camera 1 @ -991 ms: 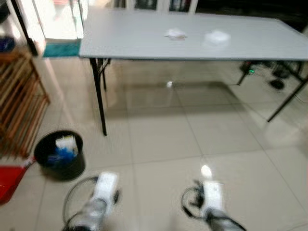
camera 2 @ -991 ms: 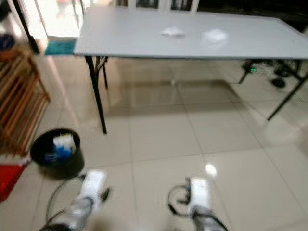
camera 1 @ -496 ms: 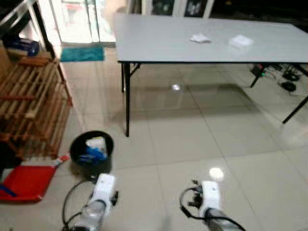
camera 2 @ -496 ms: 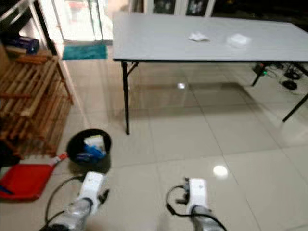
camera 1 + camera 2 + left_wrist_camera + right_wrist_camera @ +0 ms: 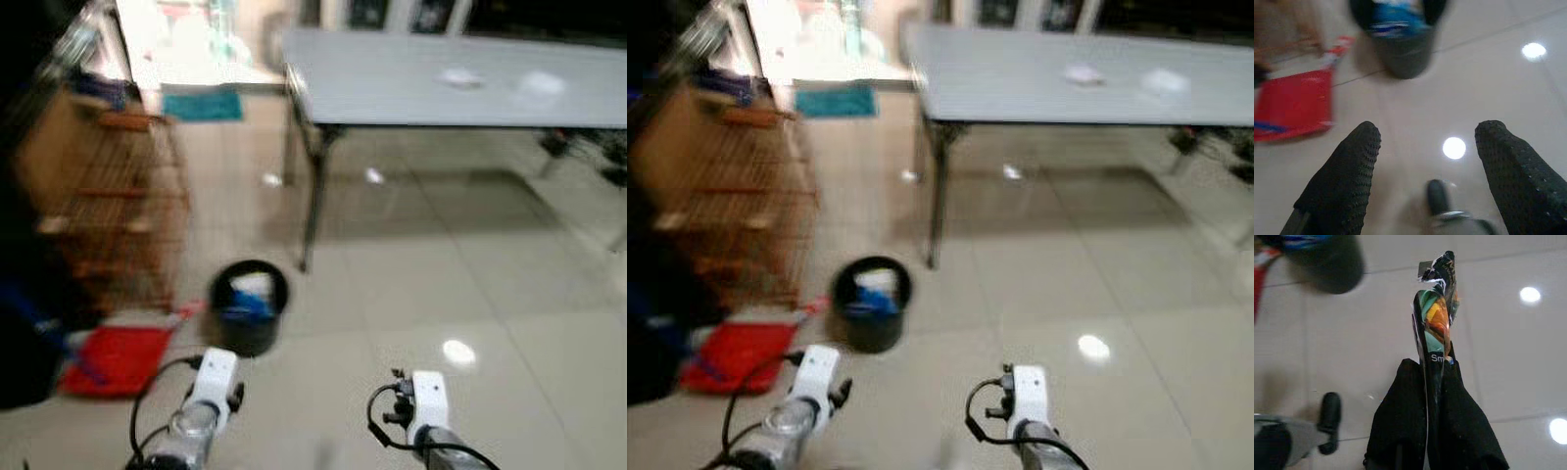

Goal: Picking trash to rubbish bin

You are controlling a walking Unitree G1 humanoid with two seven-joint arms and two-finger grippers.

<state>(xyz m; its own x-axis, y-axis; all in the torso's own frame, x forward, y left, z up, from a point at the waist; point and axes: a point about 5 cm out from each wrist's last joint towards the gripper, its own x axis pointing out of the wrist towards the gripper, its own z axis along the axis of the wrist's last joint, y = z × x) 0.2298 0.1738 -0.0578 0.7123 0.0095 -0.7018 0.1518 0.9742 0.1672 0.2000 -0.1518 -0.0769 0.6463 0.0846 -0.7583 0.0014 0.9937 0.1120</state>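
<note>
Dustpan [image 5: 116, 356], red and flat on the tiles, lies out ahead of the left gripper [image 5: 1425, 147], whose two black fingers [image 5: 1347, 171] stand wide apart over bare floor with nothing between them. Beyond those open jaws, just beside the dustpan, stands the black bin [image 5: 249, 305] with blue and white trash inside. Further right, the right gripper [image 5: 1432, 382] has its jaws pressed together on a colourful wrapper [image 5: 1436, 316], which sticks out past the fingertips above the tiles, while the grey table [image 5: 411, 93] with two white scraps stands well beyond both grippers.
</note>
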